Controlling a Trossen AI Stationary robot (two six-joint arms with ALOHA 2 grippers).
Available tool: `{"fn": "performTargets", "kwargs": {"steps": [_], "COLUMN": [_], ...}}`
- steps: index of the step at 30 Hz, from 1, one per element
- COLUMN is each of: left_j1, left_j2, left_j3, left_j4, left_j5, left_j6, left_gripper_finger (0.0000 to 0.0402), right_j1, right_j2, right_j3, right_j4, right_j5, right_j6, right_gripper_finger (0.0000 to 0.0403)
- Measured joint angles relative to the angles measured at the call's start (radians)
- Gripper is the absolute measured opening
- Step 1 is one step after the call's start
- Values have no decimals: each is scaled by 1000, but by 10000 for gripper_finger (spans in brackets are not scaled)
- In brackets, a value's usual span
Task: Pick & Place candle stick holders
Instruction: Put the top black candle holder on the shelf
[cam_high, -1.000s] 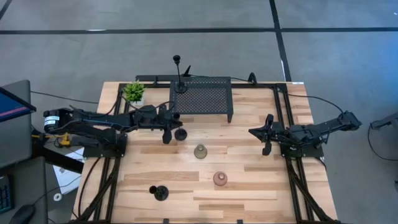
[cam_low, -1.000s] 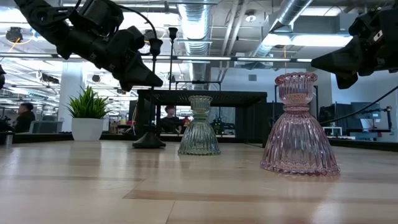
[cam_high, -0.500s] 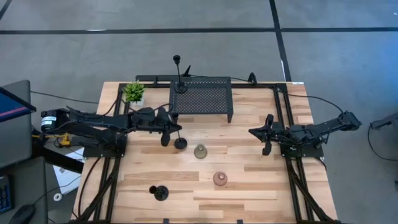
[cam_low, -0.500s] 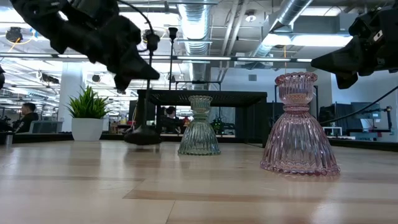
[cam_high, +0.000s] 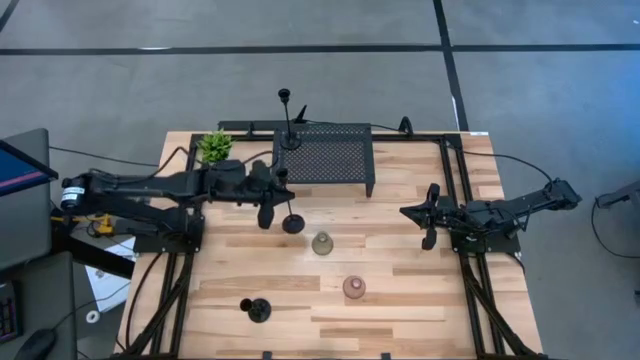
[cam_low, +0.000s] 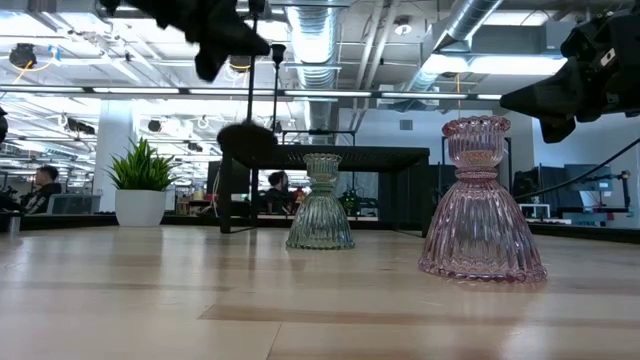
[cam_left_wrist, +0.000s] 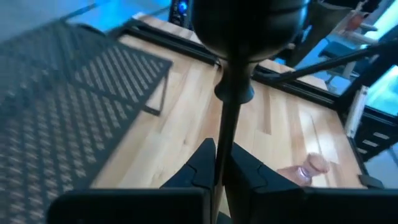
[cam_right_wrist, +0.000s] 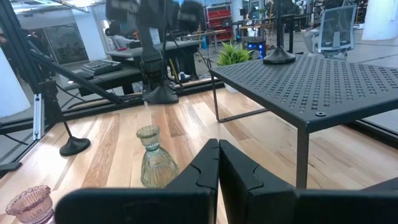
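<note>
From above, one black holder is seen placed on the stand; a second is pinched by the left gripper, and one remains on the desk. At desk level, the carried holder's stem is upright, base down, off the desk. Past the left wrist, fingers are clamped on its stem. Past the right wrist, the idle right gripper's fingers are pressed together.

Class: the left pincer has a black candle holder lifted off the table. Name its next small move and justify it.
Probably carry it toward the perforated stand. The left pincer holds the black candle holder by its stem, base clear of the table, and another black holder already stands on the stand.
</note>
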Motion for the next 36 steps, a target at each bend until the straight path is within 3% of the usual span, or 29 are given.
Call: {"fn": "performTargets", "kwargs": {"steps": [8,16,26,36], "left_j1": [31,143,286,315], "left_j2": [1,26,133,184], "left_j3": [166,208,207,207], "left_j4": [-76,-91,-71,-20], "left_j5": [-113,-207,-213,-205], "left_j6": [129,152,142,134], "left_gripper_finger": [13,14,14,14], "right_j1": [0,0,0,0], "right_j2": [0,0,0,0], "right_j3": [0,0,0,0], "right_j4": [0,0,0,0], "right_j5": [0,0,0,0], "right_j6": [0,0,-1,-2], "right_gripper_finger": [0,0,0,0]}}
